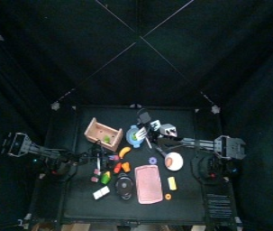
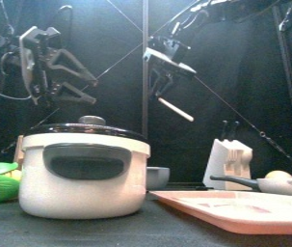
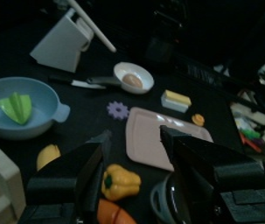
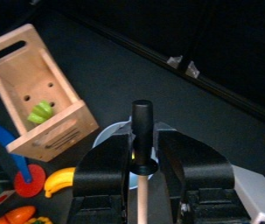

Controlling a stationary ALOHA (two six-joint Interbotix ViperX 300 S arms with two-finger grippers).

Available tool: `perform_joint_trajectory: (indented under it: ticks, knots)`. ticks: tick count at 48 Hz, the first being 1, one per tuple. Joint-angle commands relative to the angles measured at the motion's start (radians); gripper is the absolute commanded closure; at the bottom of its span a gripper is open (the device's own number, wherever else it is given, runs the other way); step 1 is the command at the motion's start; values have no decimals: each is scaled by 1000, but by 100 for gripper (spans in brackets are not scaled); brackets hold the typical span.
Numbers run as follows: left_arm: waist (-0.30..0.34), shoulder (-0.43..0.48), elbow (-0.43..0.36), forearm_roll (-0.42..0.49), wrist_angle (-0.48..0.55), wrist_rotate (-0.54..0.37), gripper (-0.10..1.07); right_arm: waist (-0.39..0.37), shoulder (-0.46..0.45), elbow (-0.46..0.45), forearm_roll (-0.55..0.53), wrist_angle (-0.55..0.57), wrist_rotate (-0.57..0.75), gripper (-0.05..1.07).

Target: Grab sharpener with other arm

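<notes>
The sharpener (image 4: pixel 142 118) is a thin pale steel rod with a black handle. My right gripper (image 4: pixel 142 156) is shut on the handle and holds it in the air above the blue bowl, near the wooden crate (image 4: pixel 41 92). In the front view the rod (image 2: pixel 174 108) slants down from the right gripper (image 2: pixel 165 69), high over the table. My left gripper (image 3: pixel 135 179) is open and empty, raised over the table's left side. It shows at upper left in the front view (image 2: pixel 52 63), apart from the sharpener.
A white knife block (image 3: pixel 65 39), blue bowl (image 3: pixel 24 105), small white frying pan (image 3: pixel 132 77) and pink tray (image 3: pixel 158 140) are on the table, with toy food such as a yellow pepper (image 3: pixel 121 182). A cream cooking pot (image 2: pixel 84 174) stands at the front.
</notes>
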Motion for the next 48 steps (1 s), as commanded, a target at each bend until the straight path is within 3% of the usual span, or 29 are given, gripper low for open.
perform_joint_trajectory:
  ticks: [1, 16, 27, 36, 48]
  knots:
    - [21, 52, -72, -21, -58, 3, 11, 57, -80, 14, -104, -6, 51, 48]
    - [34, 253, -202, -61, -253, 3, 11, 202, -230, 239, -534, -3, 489, 48]
    - [35, 351, -305, -43, -293, 5, 11, 256, -321, 426, -822, 18, 775, 48]
    - [43, 419, -379, -44, -316, 6, 11, 268, -342, 502, -904, 55, 857, 48]
    - [74, 500, -474, -48, -321, 6, 11, 284, -347, 515, -910, 109, 859, 48]
